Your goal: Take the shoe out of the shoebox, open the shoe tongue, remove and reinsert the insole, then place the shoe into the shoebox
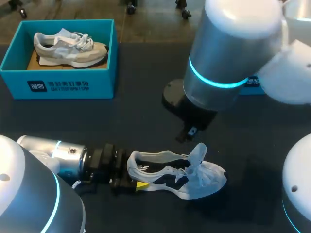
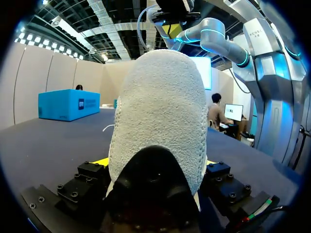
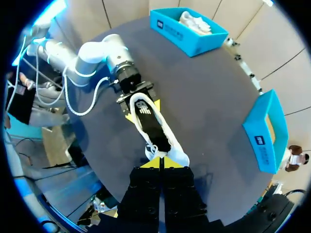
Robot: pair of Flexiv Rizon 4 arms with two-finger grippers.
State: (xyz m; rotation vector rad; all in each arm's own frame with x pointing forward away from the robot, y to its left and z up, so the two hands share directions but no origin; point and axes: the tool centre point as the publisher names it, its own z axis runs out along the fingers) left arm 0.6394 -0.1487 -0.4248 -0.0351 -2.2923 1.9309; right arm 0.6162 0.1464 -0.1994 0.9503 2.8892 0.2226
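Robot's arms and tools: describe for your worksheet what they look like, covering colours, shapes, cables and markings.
The left arm and right arm are thick round tubes, silver-grey with white shells and glowing cyan rings at joints. Pale cables loop along the left arm. The left tool and right tool are blocky black bodies with bright yellow tips.

I see a white mesh sneaker with black lining (image 1: 177, 177) on the dark worktop (image 1: 146, 121), heel to my left, toe to my right, opening upward and tongue lifted. Well apart, at the far left, an open turquoise cardboard shoebox (image 1: 63, 85) holds a beige and white sneaker (image 1: 68, 47) sitting upright on its sole.
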